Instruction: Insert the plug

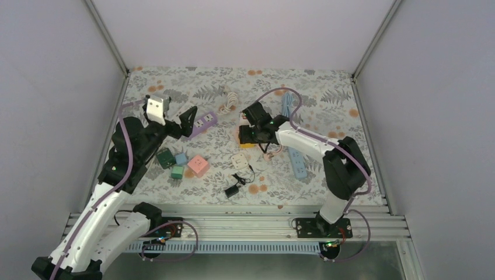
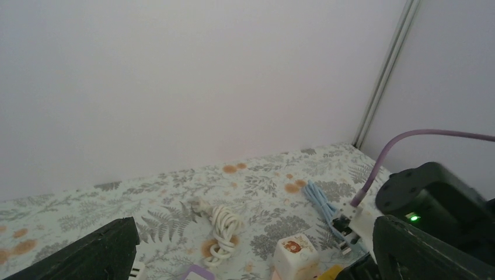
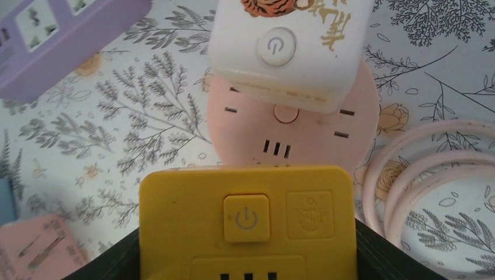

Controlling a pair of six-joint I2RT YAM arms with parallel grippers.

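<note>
Right jaws clamp the yellow adapter (image 3: 247,216) beside the pink socket (image 3: 303,140), seemingly to align it. Left jaws stand wide apart.

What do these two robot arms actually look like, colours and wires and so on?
The left arm and right arm both mix white shell segments with bulky black joints. A lilac cable loops along each. The fingers are matte black, and a small green light glows near the right wrist.

The yellow socket cube (image 3: 247,198) runs off the bottom edge (purple strip (image 3: 76,46) cropped).
</note>
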